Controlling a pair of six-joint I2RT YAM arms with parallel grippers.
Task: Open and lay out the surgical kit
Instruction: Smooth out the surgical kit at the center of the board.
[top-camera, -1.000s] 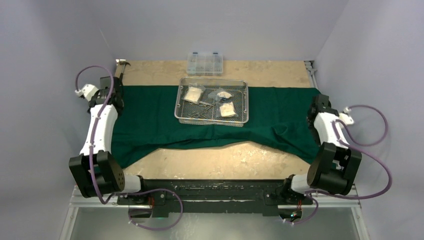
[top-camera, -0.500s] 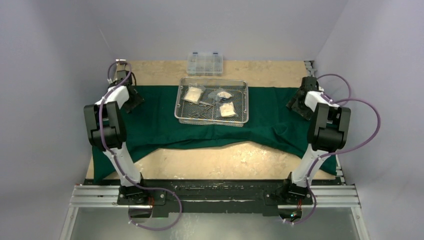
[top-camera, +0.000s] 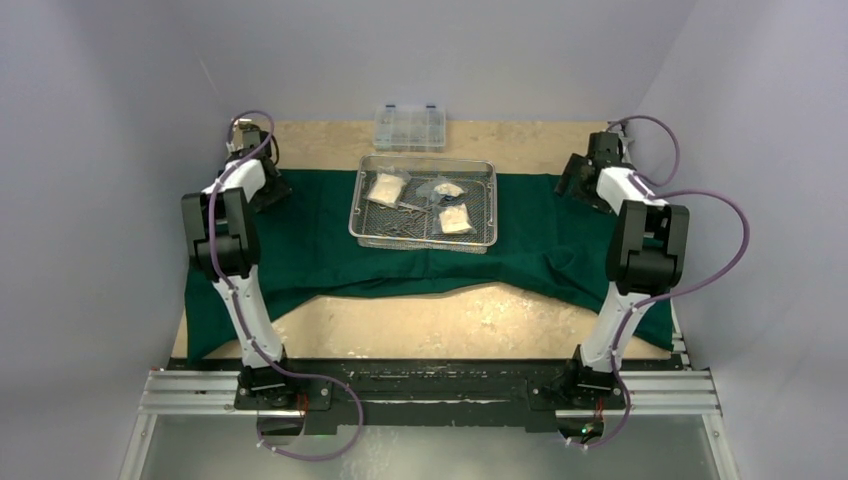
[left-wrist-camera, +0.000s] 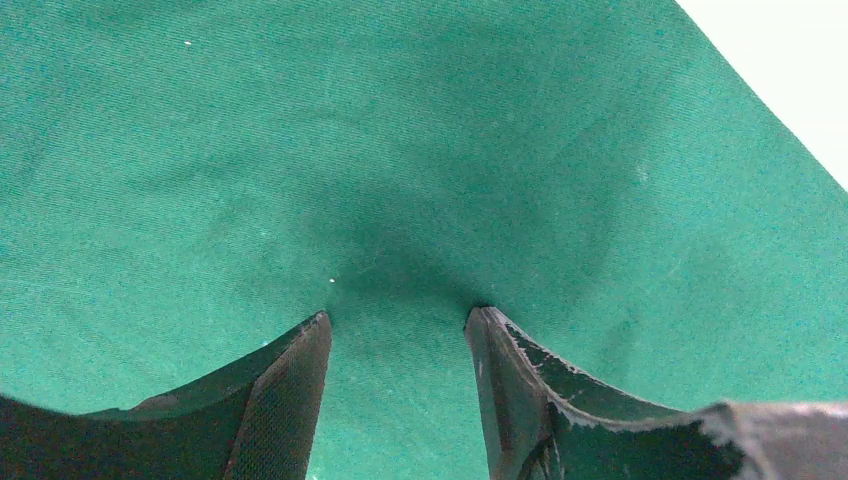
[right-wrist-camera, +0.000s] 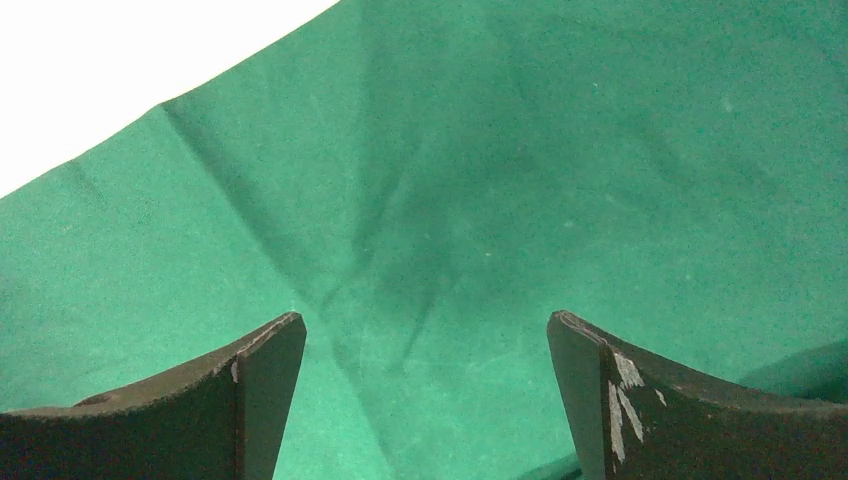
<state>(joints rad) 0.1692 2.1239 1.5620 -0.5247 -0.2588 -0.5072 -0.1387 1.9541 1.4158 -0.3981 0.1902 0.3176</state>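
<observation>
The left hand (left-wrist-camera: 400, 320) hangs close over the far left corner of the dark green cloth wrap (top-camera: 320, 260). Its fingers are partly apart, and cloth shows in the gap. The right hand (right-wrist-camera: 425, 320) is spread wide above a creased patch near the far right corner, gripping nothing. The cloth lies unfolded across the counter (top-camera: 450, 320). Between the two hands the wire-mesh tray (top-camera: 352, 225) rests on it, holding gauze packets (top-camera: 385, 188) and small steel instruments (top-camera: 410, 208).
</observation>
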